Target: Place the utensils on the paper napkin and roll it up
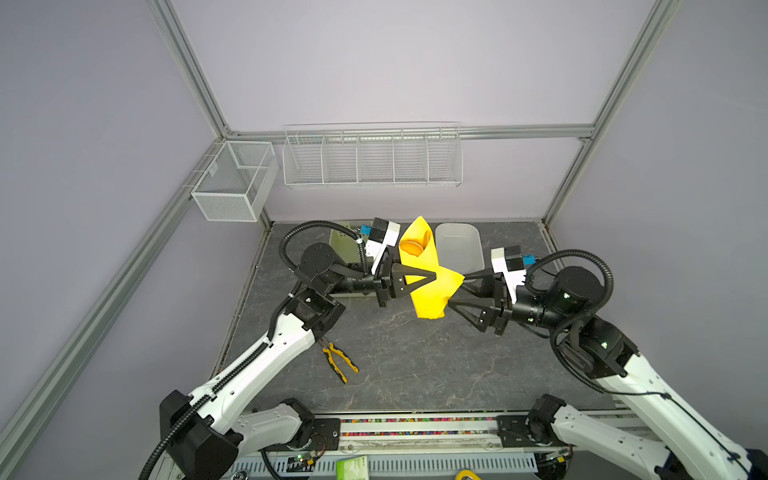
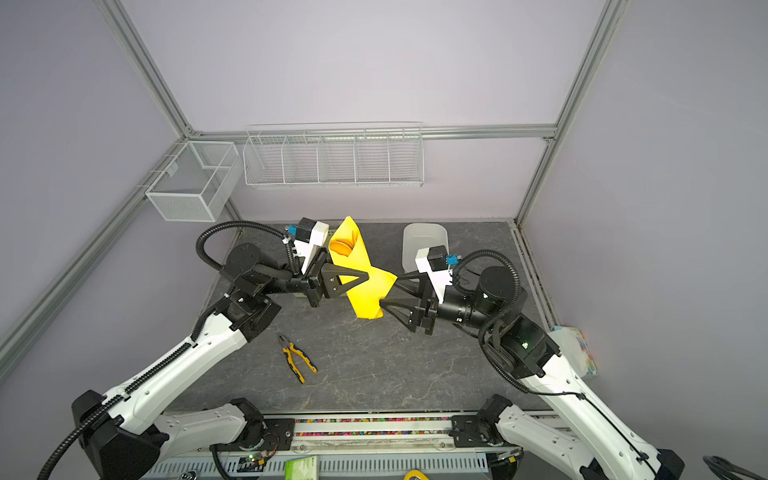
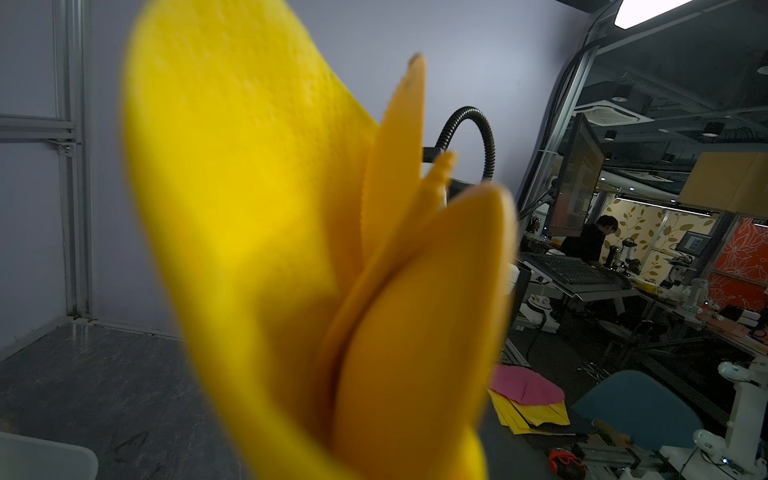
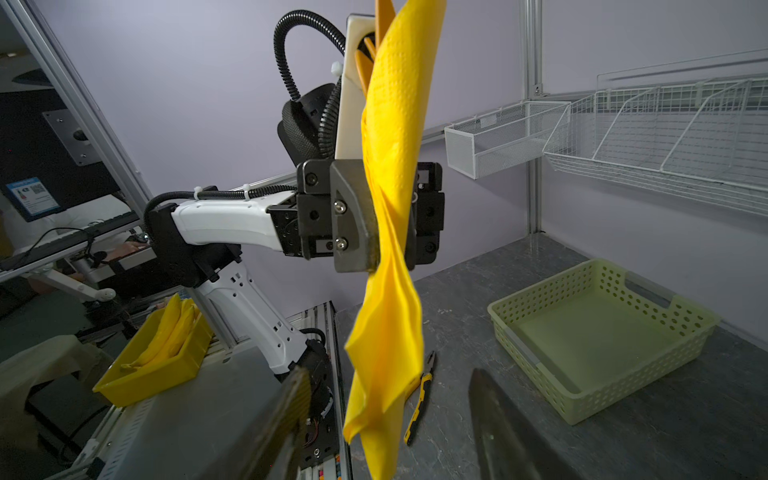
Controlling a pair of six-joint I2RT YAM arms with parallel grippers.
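So the paper napkin (image 1: 420, 261) is wrapped round the utensils (image 1: 411, 248), and the whole bundle is up in the air over the middle of the surface (image 1: 415, 365), not lying on it. The left hand (image 1: 432, 276) is clenched across the middle of the roll, one finger on each side of the paper; the right wrist view shows that nicely. Orange tips poke out of the open far end, spoon bowl included. The near end hangs loose, so it's more of a floppy cone than a tight roll. The right hand (image 1: 456, 291) is released, jaws standing apart right at the napkin's right-hand flap. It may be brushing the flap, I can't tell. I'd say this is the tail end of the rolling step: utensils in, wrap mostly done, tidy-up left. The next move probably wants the right hand to catch that loose corner and tuck it round. Or the left could lower the bundle gently without tipping it, since the orange pieces could slide out. The pliers (image 1: 340, 361) at near left and the pale green basket (image 4: 540, 286) at far left are out of the way.
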